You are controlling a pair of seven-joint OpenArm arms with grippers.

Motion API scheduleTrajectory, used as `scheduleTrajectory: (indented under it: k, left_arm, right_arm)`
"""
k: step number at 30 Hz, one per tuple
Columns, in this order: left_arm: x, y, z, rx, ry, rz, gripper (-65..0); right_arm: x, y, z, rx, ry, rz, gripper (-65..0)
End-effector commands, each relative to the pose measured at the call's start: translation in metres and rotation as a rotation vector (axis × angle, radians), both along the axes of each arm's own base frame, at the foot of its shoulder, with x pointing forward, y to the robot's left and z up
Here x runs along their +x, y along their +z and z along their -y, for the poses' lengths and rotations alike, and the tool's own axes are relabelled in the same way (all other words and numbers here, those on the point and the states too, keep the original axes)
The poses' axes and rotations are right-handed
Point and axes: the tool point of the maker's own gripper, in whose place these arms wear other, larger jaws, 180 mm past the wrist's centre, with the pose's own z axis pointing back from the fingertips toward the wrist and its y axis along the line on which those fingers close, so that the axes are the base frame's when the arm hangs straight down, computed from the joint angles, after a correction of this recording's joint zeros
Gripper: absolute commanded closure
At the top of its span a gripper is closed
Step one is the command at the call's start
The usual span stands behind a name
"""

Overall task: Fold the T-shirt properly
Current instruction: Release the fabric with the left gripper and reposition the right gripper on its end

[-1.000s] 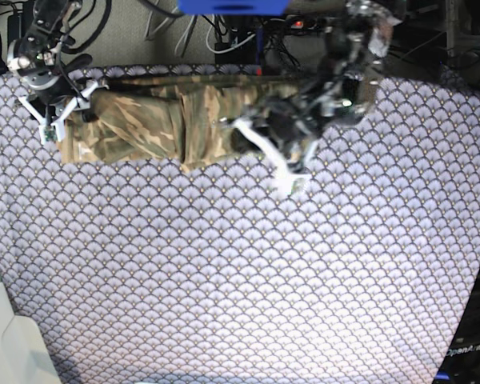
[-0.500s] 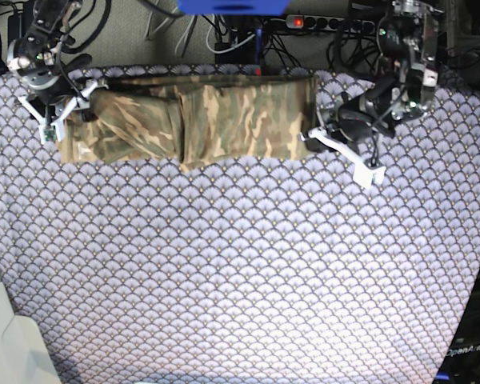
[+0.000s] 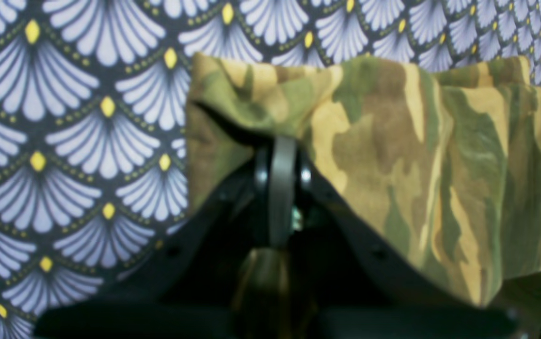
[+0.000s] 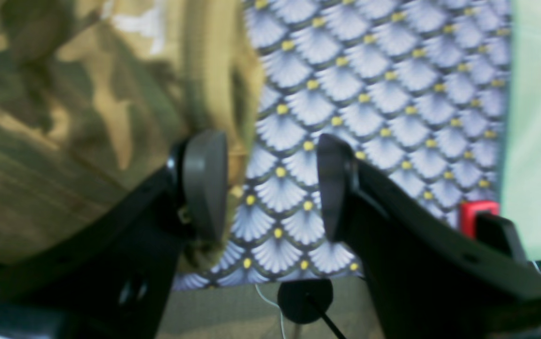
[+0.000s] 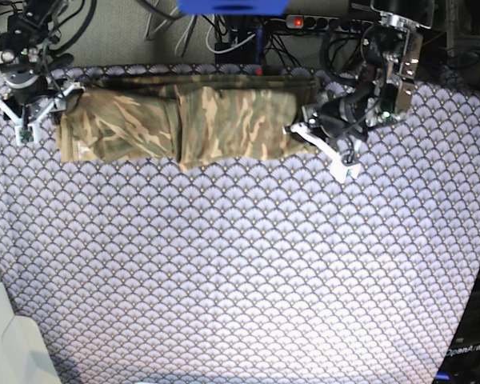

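**Both arms at the ends of the folded T-shirt**

The T-shirt [image 5: 184,124] lies as a long folded band across the far part of the counter, on the fan-scale tablecloth [image 5: 240,272]. The left end effector [image 3: 277,188] is clamped on the shirt's edge, its pads pressed together with camouflage cloth draped over them. The right end effector [image 4: 270,188] sits at the opposite end, its fingers [image 4: 204,183] apart: one pad hovers above the shirt's edge, the other stands over bare tablecloth.
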Motion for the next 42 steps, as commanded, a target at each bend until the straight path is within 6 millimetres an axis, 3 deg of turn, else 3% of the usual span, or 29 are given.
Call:
scheduleTrajectory:
  k: [1, 8, 13, 16, 20, 25, 38, 42]
  left_arm:
    - [0.0, -0.003, -0.012, 0.065, -0.005, -0.008, -0.4]
    - [0.0, -0.003, -0.018, 0.091, -0.008, 0.001, -0.4]
    - [-0.001, -0.004, -0.018, 0.09, -0.008, -0.003, -0.4]
    - [-0.001, -0.004, -0.018, 0.09, -0.008, -0.003, -0.4]
    - [-0.001, -0.004, -0.018, 0.09, -0.008, -0.003, -0.4]
    - [-0.002, -0.004, -0.018, 0.09, -0.008, -0.004, -0.4]
    - [-0.002, -0.004, -0.017, 0.089, -0.009, -0.005, -0.4]
    - [-0.002, -0.004, -0.017, 0.089, -0.009, -0.004, -0.4]
  right_arm:
    - [0.011, 0.013, 0.003, -0.012, 0.005, 0.052, -28.0]
    - [0.015, 0.015, 0.015, 0.044, -0.028, -0.056, -29.1]
    - [0.021, 0.032, 0.018, 0.164, 0.022, -0.091, -39.8]
    - [0.025, 0.04, 0.01, 0.251, 0.076, -0.077, -41.1]
    - [0.023, 0.018, 0.001, 0.478, 0.084, -0.102, -41.1]
    - [0.028, -0.01, 0.016, 0.633, 0.006, -0.123, -41.3]
    - [0.027, -0.014, 0.018, 0.638, -0.005, -0.128, -41.5]
    - [0.027, -0.019, 0.007, 0.64, 0.031, -0.161, -41.5]
